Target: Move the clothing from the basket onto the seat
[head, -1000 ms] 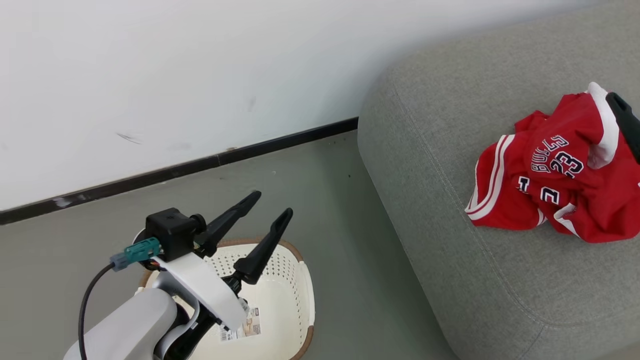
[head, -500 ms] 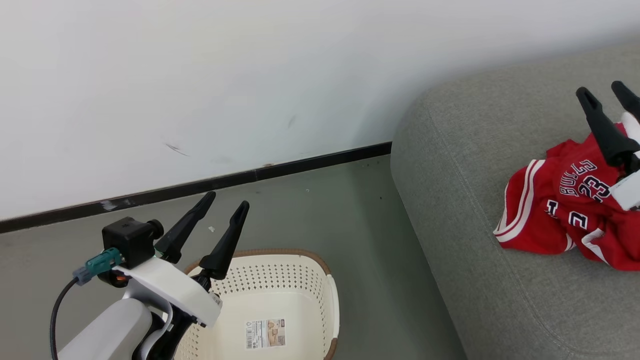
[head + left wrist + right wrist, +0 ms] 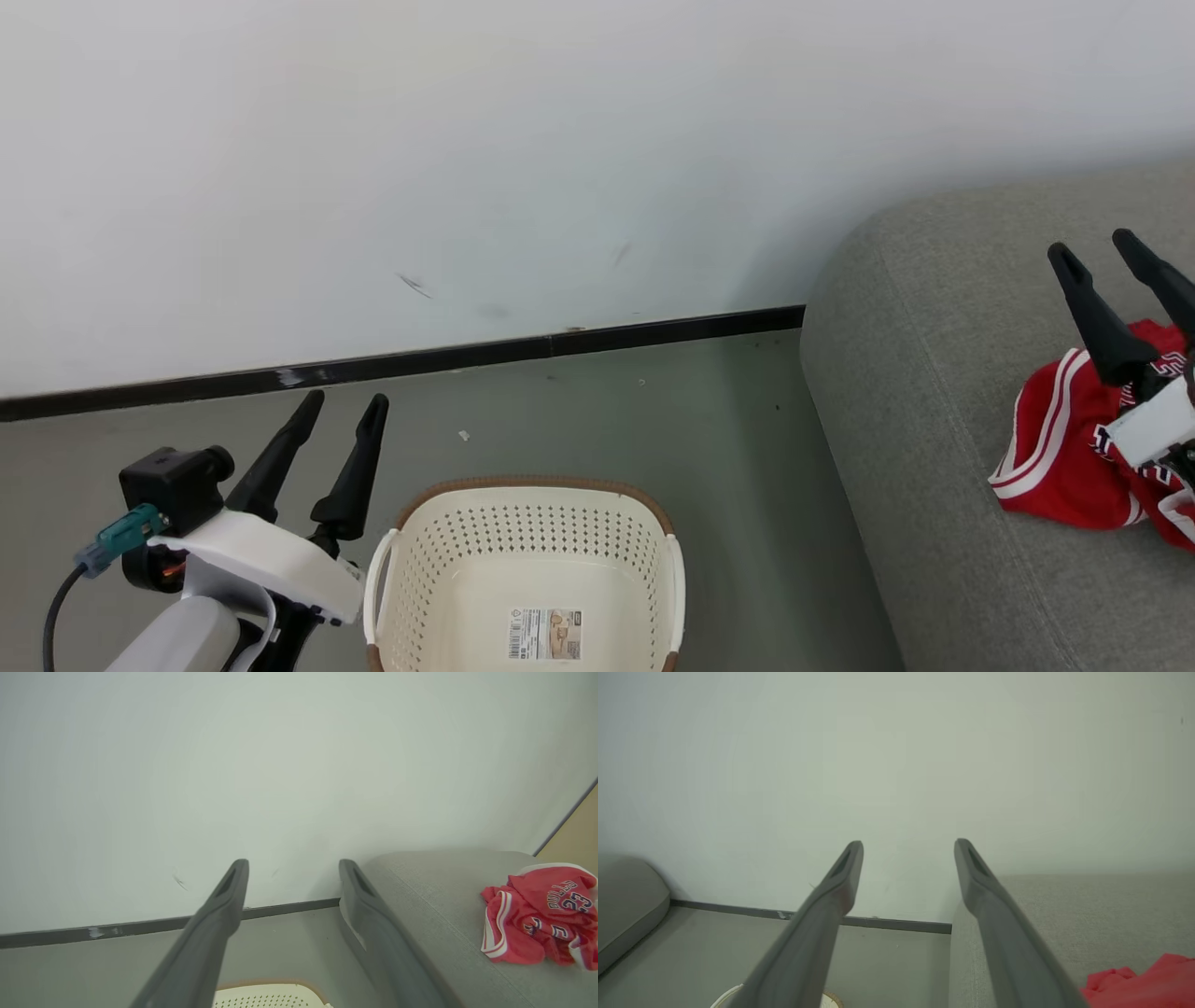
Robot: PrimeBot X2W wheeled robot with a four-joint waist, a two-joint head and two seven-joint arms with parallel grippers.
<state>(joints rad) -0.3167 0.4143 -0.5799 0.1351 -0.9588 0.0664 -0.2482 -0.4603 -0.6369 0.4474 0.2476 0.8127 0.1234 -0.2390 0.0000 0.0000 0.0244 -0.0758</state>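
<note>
Clothing [image 3: 1055, 457] heaped on seat [image 3: 934, 373], back from left edge. Left pincer [image 3: 345, 399] spread wide beside basket [image 3: 523, 523]; right pincer [image 3: 1092, 245] spread wide over clothing.

open floor [image 3: 747, 467] between basket [image 3: 532, 483] and seat [image 3: 915, 392]. wall [image 3: 467, 187] close behind both. clothing [image 3: 1050, 457] heaped on the seat, back from the basket-side edge.

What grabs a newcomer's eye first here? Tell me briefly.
The red clothing lies heaped on the grey seat at right, with the open right tool near it. Below centre, the cream basket has a paper label inside, the open left tool beside it.
</note>
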